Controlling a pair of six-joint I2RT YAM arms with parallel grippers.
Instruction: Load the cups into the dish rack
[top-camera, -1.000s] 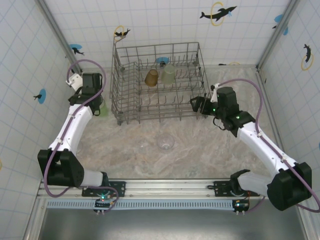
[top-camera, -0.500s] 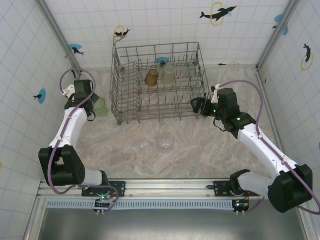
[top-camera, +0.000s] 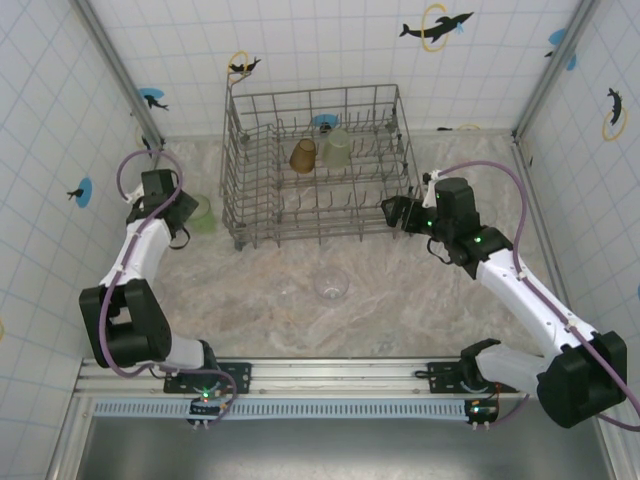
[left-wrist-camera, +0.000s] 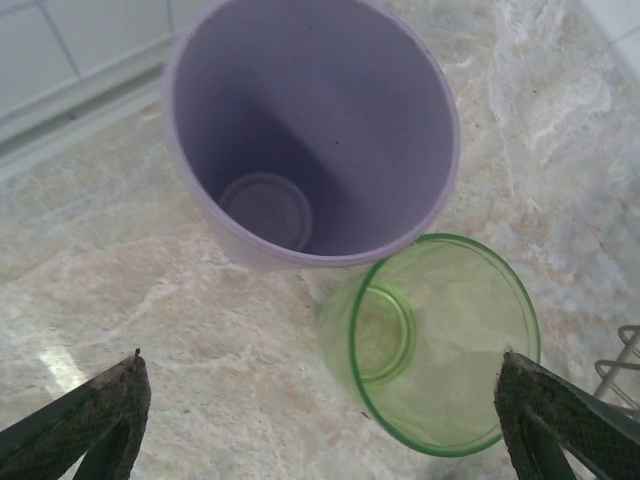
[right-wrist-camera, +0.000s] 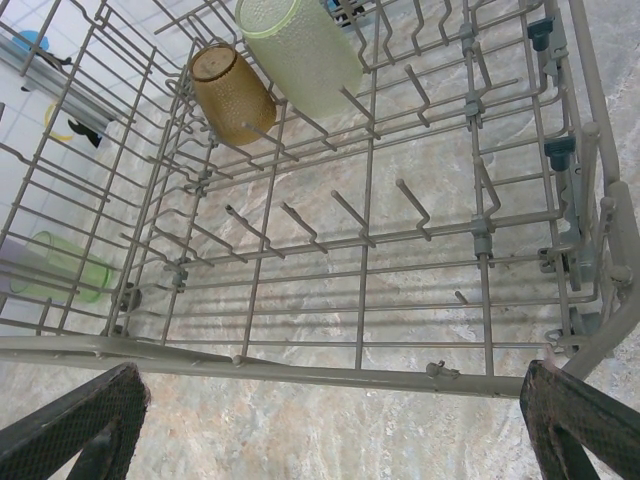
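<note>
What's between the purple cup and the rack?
The green cup, close beside the purple cup, with the rack wire just past it, in the left wrist view.

2 cups (right-wrist-camera: 232, 92) in rack (top-camera: 312, 93), pair (left-wrist-camera: 300, 130) left, lone cup (top-camera: 332, 285) prob. in front

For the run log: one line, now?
left gripper open over lilac cup, green cup; right gripper open at rack; amber cup, pale cup racked; clear cup on table
</note>
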